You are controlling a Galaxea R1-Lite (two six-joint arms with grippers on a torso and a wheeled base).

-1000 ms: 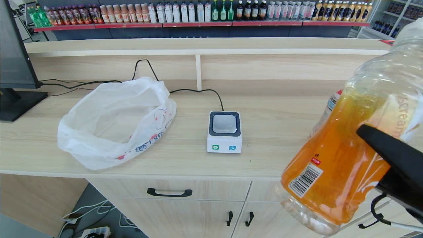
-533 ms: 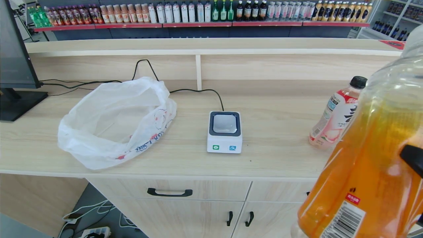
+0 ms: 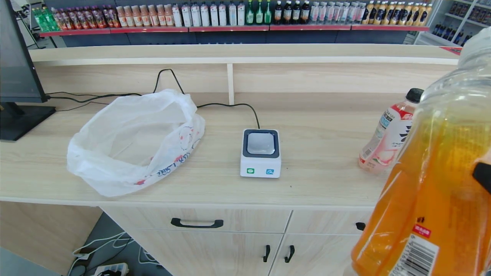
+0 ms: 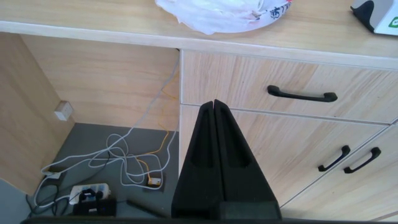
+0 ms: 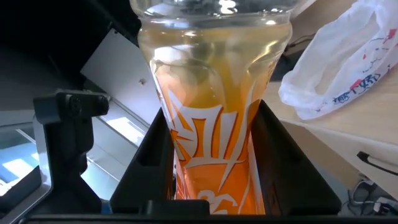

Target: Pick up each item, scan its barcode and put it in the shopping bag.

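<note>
Closest of all, raised at the robot's right side, is a bottle of orange drink [image 3: 433,184], tilted with its barcode label at the lower end. The right tool [image 5: 214,112] has it clamped, one finger pressed against each side of the body. The left tool [image 4: 214,109] hangs low in front of the drawers [image 3: 196,223], below the table edge, its fingers pressed flat together with nothing between them. On the table [image 3: 318,180] a white barcode scanner [image 3: 261,152] sits in the middle, window facing up. The shopping bag [image 3: 134,142] lies slumped to its left, mouth open. A peach drink bottle [image 3: 387,134] with a black cap stands to the right, well apart from the scanner. Farther back a dark monitor [image 3: 15,69] stands at the table's left end, and beyond that a shop shelf [image 3: 230,28] carries rows of bottles.
</note>
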